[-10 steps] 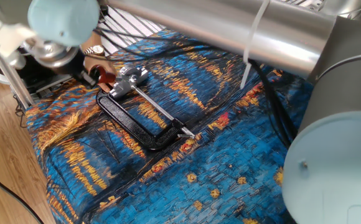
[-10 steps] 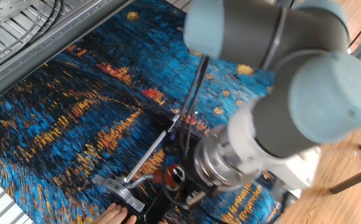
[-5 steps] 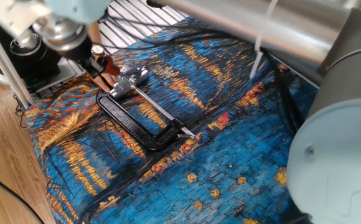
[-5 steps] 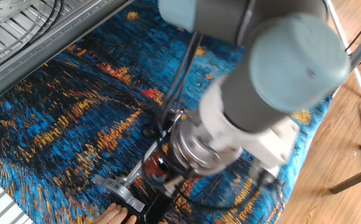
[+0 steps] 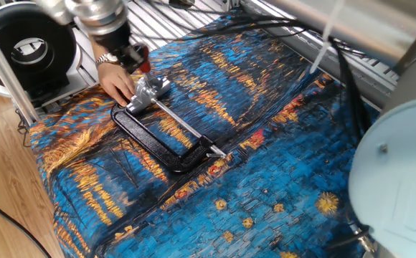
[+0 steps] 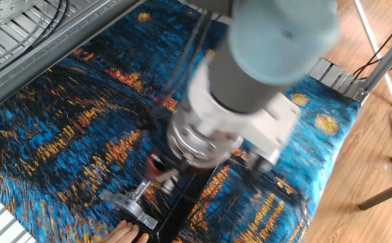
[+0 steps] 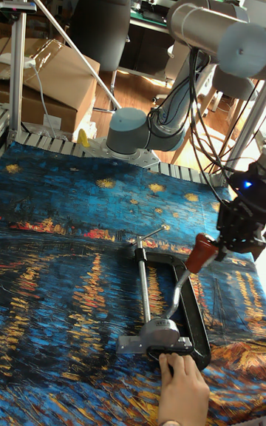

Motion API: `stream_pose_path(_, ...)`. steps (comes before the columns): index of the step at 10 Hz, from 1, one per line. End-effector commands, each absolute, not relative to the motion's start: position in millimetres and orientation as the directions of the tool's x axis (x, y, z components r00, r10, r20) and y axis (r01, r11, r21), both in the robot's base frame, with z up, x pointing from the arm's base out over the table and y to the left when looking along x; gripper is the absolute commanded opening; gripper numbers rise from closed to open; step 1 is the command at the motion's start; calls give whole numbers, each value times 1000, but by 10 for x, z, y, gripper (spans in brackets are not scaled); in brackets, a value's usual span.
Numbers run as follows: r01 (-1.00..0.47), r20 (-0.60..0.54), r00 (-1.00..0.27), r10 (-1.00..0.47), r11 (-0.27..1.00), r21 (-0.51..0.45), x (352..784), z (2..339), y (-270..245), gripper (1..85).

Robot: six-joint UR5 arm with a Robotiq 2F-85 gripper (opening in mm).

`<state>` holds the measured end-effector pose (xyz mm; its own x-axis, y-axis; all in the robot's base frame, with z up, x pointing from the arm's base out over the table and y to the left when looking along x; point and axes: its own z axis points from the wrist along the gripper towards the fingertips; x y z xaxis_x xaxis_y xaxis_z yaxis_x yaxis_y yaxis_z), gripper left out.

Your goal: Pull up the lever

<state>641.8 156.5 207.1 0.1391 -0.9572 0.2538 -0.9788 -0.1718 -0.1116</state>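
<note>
While raised at a slant off the clamp's silver head (image 7: 151, 335), lever (image 7: 193, 262) gripped by its red-orange sleeve in clenched claw (image 7: 214, 246), black frame (image 7: 193, 322) below claw, person's hand (image 7: 182, 393) pressing frame end farther below.

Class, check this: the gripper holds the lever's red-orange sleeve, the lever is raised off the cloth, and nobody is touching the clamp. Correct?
Not quite. A person's hand presses on the clamp's frame end, as the tall fixed view shows. The rest stands: the gripper holds the lever by its sleeve, raised off the cloth.
</note>
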Motion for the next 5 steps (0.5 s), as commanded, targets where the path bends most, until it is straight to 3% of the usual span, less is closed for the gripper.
stream_pose_path(1, -979, 203, 130, -970, -158, -125, 6406, 2076, 1351, 123)
stream_pose_path(5, -978, 183, 82, -980, -115, -177, 6518, 2106, 1451, 123)
